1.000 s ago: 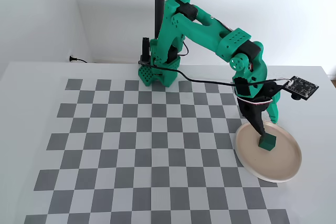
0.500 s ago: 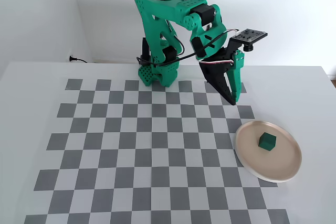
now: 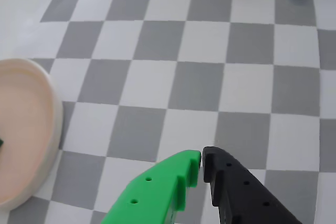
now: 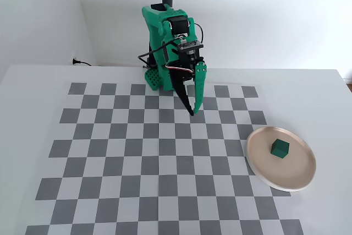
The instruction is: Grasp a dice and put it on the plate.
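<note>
Plate [image 4: 297,175]: holds dice [image 4: 280,148] | gripper [image 4: 192,113]: fingers pressed together, empty, well apart

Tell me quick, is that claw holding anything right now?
Gripper: closed and empty, its tips together above the checkered board. The dice sits on the plate, away from the arm.
</note>
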Controlling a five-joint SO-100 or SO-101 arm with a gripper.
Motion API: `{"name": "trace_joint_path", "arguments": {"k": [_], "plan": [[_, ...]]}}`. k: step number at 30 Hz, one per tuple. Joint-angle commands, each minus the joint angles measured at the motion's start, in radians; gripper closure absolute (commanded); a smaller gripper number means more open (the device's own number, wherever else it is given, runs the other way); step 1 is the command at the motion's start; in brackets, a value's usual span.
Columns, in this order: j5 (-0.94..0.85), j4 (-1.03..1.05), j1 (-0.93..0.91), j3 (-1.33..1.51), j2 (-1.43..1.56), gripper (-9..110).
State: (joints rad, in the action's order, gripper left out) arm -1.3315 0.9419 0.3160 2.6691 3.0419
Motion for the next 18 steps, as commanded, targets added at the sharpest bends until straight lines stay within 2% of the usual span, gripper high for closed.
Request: {"name": "trace_joint_path", "arguments": {"k": [1, 4, 16, 18], "plan": [[0.009, -0.005, -0.084, 0.091, 0.172, 106], [-0.005, 0.015, -0.155, 0.198, 0.291, 106], [0.071, -0.126, -0.313, 0.422, 0.295, 106], [0.078, -0.1, -0.328, 0.425, 0.291, 106]]}}
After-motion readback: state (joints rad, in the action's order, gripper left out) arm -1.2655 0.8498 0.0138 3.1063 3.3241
